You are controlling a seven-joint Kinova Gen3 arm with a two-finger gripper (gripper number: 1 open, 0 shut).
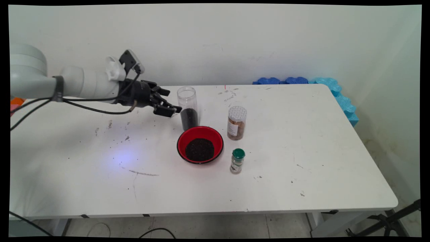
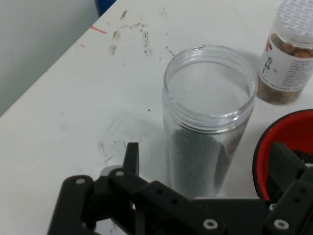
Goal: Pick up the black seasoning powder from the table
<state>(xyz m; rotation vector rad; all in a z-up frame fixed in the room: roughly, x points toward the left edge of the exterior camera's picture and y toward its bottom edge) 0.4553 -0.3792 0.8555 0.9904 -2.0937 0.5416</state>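
The tool (image 1: 169, 108) stands wide open just left of the lidless clear jar (image 1: 187, 107), its fingers (image 2: 131, 159) apart and gripping nothing. In the hand view the jar sits between the spread fingers without visible contact. The jar stands upright on the white table (image 1: 302, 161), its lower part filled with dark grains. Just near it is a red bowl (image 1: 200, 144) holding dark grains. Right of the bowl stand a silver-lidded jar (image 1: 237, 122) and a green-capped shaker (image 1: 237, 161).
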